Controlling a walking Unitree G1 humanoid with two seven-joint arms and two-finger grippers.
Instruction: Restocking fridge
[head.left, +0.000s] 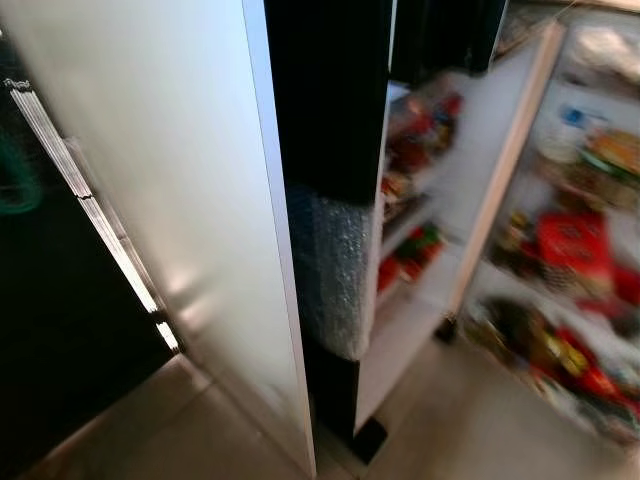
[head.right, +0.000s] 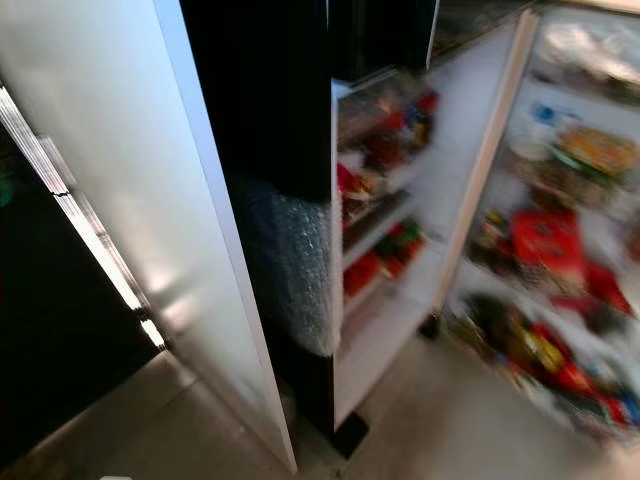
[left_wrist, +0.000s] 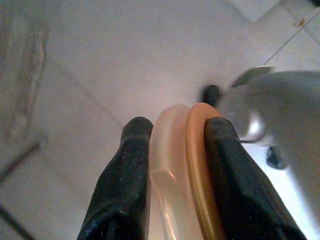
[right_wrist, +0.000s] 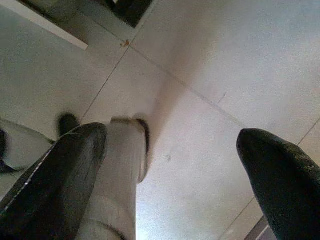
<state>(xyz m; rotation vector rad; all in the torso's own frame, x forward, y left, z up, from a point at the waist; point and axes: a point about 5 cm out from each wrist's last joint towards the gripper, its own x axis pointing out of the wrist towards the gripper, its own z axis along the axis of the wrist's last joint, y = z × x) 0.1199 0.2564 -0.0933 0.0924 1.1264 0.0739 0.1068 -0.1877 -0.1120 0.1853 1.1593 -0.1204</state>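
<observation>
Two doors open on fridge | left gripper clamps lidded container

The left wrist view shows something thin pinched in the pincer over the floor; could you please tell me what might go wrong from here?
1. The left pincer grips a pale and orange-rimmed item by its thin edge over bare floor tiles; it could slip and drop.
2. The open fridge door has packed racks, and the shelves look crowded, so placing anything may knock packages out.
3. The head views are blurred, so aiming may be unreliable.
</observation>
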